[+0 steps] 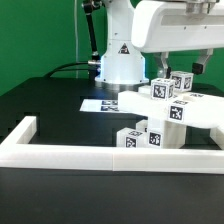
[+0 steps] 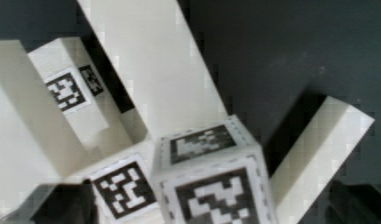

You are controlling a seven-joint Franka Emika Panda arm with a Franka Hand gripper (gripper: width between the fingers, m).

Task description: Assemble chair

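Exterior view: the black surface carries a white border frame, with the marker board farther back. The chair, partly built, sits right of centre against the frame, probably braced for fitting. The jaws are in view; they are open.

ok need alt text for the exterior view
A white robot arm reaches down over a cluster of white chair parts with black-and-white square tags, on a black table. A long white frame crosses the foreground.
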